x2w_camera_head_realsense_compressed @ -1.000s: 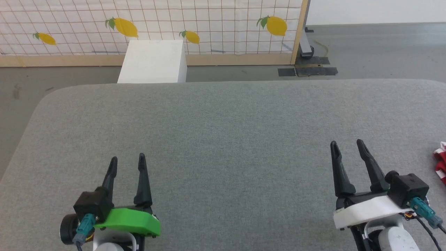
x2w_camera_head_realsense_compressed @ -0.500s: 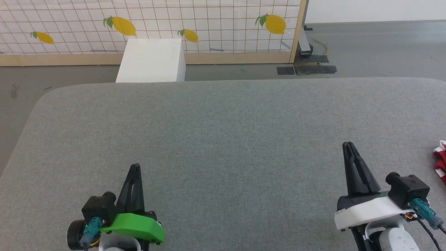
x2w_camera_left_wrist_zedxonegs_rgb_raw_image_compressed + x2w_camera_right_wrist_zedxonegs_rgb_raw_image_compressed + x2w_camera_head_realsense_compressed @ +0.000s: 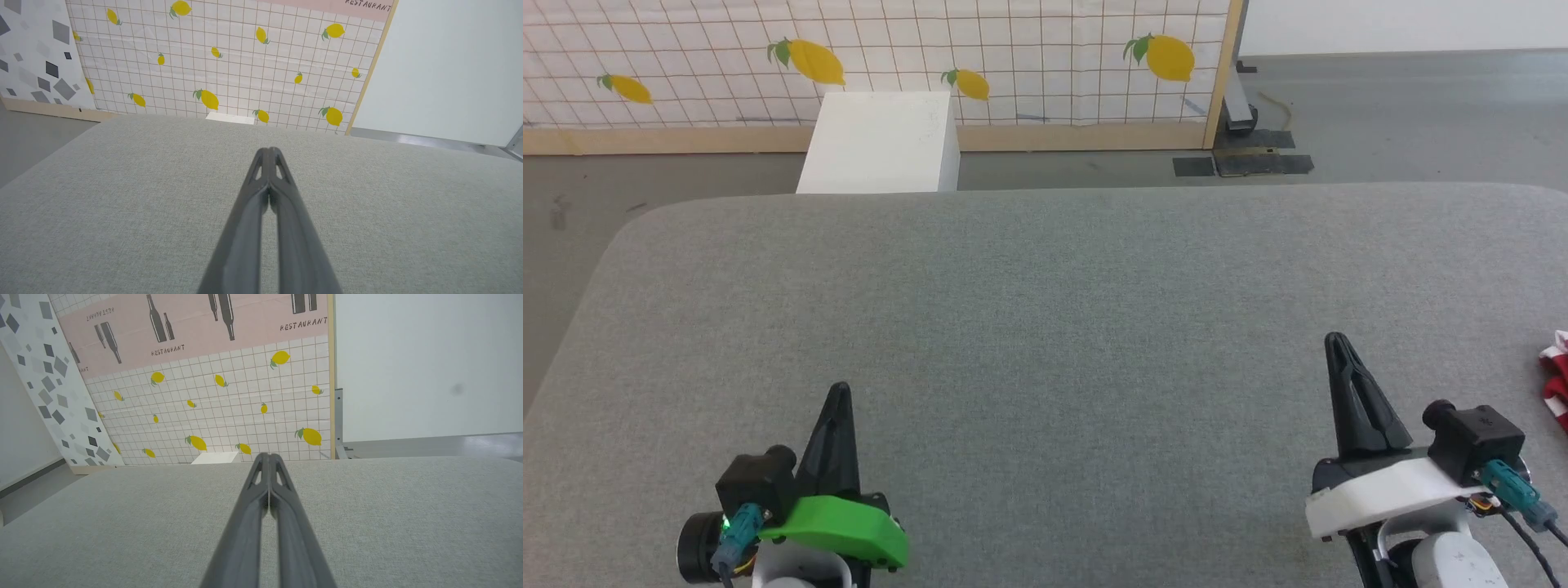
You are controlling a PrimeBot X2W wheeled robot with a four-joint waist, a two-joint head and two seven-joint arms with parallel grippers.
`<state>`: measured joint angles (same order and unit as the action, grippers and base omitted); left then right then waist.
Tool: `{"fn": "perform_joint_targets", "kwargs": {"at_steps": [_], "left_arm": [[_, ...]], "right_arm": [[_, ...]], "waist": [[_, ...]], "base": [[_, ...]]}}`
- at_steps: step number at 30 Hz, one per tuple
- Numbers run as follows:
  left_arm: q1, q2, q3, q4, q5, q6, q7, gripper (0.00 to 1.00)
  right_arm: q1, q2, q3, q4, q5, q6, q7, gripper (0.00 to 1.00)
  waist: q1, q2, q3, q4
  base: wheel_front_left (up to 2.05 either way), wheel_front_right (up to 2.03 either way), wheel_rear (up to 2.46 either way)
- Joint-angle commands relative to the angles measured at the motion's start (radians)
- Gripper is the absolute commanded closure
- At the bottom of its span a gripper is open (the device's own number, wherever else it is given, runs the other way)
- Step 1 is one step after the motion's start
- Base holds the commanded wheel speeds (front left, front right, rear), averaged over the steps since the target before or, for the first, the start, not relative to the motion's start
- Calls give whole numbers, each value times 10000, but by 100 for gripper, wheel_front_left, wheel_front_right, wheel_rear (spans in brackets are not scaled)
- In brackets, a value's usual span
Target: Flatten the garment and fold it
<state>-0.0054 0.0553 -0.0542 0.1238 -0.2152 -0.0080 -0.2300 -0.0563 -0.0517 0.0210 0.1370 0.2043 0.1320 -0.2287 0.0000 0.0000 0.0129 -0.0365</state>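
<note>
A small crumpled piece of the red garment (image 3: 1556,380) with white trim peeks in at the head view's right edge, lying on the grey fabric table (image 3: 1045,327). My right gripper (image 3: 1334,340) hovers at the lower right, shut and empty, a short way left of the garment. Over the table's near left stands my left gripper (image 3: 838,391), shut with nothing in it. Both wrist views show each pair of fingertips pressed together above bare fabric: left gripper (image 3: 269,151), right gripper (image 3: 268,456).
A white box (image 3: 882,143) stands on the floor just beyond the table's far edge. Behind it runs a lemon-patterned tiled panel (image 3: 1013,57) with a wooden frame. Grey floor surrounds the table on the left and far side.
Both grippers have closed from wide open to shut. The left gripper has stayed in about the same place. The garment has not moved.
</note>
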Motion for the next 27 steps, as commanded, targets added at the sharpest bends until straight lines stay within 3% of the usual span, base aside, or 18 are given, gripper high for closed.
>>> {"fn": "perform_joint_targets", "kwargs": {"at_steps": [1,27], "left_arm": [[8,-6,32,-56,126,10,60,100],[19,-18,161,-354,638,28,625,100]], "right_arm": [[72,2,-20,-90,-110,-2,58,100],[196,5,-68,-413,-598,-5,621,100]], "waist": [[0,0,-2,6],[0,0,-34,96]], "base": [[0,0,0],[0,0,0]]}}
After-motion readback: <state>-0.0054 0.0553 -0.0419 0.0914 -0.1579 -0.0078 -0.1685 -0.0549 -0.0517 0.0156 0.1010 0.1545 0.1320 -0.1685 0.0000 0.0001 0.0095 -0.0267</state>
